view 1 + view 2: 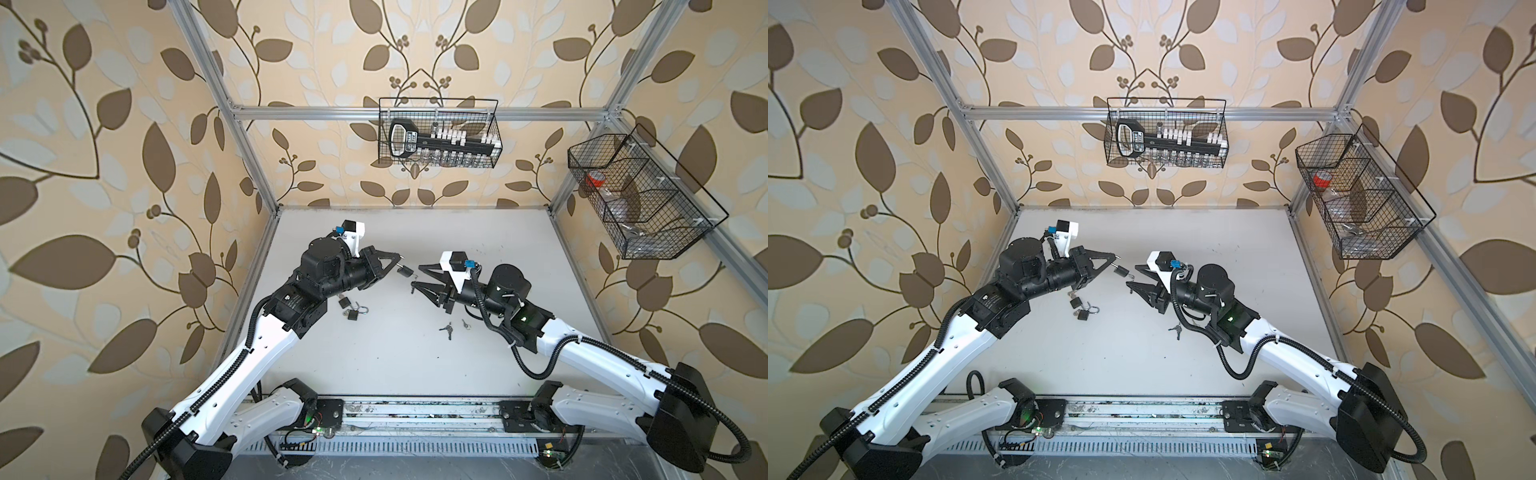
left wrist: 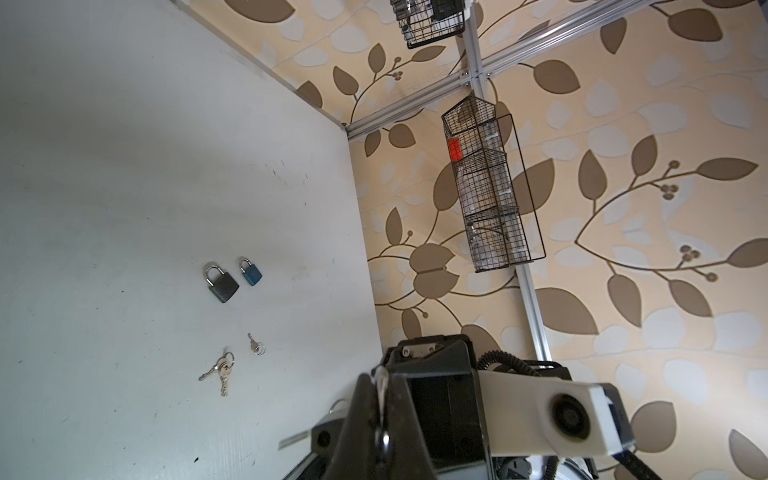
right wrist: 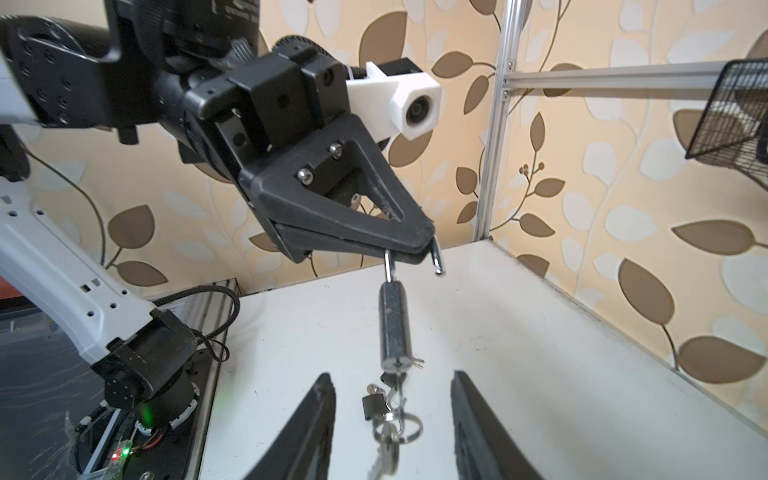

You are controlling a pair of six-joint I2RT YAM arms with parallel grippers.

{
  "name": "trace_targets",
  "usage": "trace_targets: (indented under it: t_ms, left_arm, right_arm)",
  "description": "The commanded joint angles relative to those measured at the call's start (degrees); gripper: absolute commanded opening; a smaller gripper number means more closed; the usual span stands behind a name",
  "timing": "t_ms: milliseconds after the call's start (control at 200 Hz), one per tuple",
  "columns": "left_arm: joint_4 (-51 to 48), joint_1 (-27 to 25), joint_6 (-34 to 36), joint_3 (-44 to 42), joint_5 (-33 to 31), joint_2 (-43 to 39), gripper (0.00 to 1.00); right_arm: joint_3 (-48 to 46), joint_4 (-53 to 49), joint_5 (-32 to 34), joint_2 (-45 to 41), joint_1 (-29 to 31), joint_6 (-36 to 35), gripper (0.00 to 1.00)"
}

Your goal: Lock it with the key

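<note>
padlock (image 3: 394, 324) — hard, slick, over mid desk (image 1: 374, 353) | left gripper (image 3: 415, 246) clenched on its shackle (image 3: 387, 266) | right gripper (image 1: 415, 275) released — we'd pinch the keys (image 3: 390, 436) by a bow

Clear table (image 1: 415, 365) mid-front, loose padlocks (image 1: 351, 315) beside the left arm (image 1: 257, 353), keys (image 1: 446, 329) beside the right arm (image 1: 582, 353)

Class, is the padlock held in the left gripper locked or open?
Open: on the padlock, the shackle tip hangs clear of the body.

Wire basket (image 1: 438, 99) on back rail (image 1: 311, 111), side wire basket (image 1: 660, 243) holding red roll (image 1: 595, 179), leaf-patterned wallpaper (image 1: 104, 166)
</note>
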Motion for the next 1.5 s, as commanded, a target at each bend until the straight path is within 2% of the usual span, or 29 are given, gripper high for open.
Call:
trace_targets:
  t_ms: [0,680,815,845,900,930,1000,1045,1065,1185,1335,1500]
  left_arm:
    - [7.2,0.0,-2.1,0.0,2.4,-1.9,0.00]
    - [7.7,0.0,-1.7,0.2,3.5,-1.2,0.00]
    - [6.9,0.0,-1.1,0.3,3.0,-1.2,0.00]
    - [6.4,0.0,-0.8,0.4,2.7,-1.2,0.00]
    - [5.6,0.0,-0.1,0.5,2.1,-1.1,0.00]
    - [5.1,0.0,0.2,0.6,1.7,-1.0,0.08]
    - [4.0,0.0,1.4,0.8,1.2,-1.0,0.20]
    - [3.0,0.0,2.3,1.1,0.7,-1.1,0.38]
    - [2.5,0.0,2.7,1.3,0.4,-1.1,0.42]
    - [-0.9,0.0,6.5,3.1,-2.6,-1.4,0.53]
    - [-11.4,0.0,16.1,9.5,-6.1,0.9,0.54]
    - [-17.3,0.0,24.7,13.4,-5.4,3.9,0.60]
  right_arm:
    - [2.8,2.6,-4.6,1.3,-0.2,1.1,0.43]
    - [4.9,5.2,-5.0,5.0,-1.1,3.1,0.16]
    - [4.8,5.2,-4.7,3.8,-1.1,3.5,0.06]
    - [4.7,5.0,-4.6,3.5,-1.2,3.5,0.00]
    - [5.2,3.5,-4.4,3.0,-1.2,3.4,0.00]
    - [5.3,2.5,-4.5,2.8,-1.2,3.0,0.00]
    - [5.6,0.5,-3.7,2.4,-1.2,2.8,0.00]
    - [5.8,-1.2,-3.5,2.3,-1.2,2.5,0.00]
    - [5.7,-1.9,-3.4,2.1,-1.1,2.5,0.00]
    - [4.0,-4.1,-2.5,0.8,-1.1,3.0,0.00]
    - [1.5,-6.3,-1.7,-1.9,-1.1,2.7,0.00]
    - [1.7,-11.6,-1.6,-4.3,-1.1,-0.9,0.00]
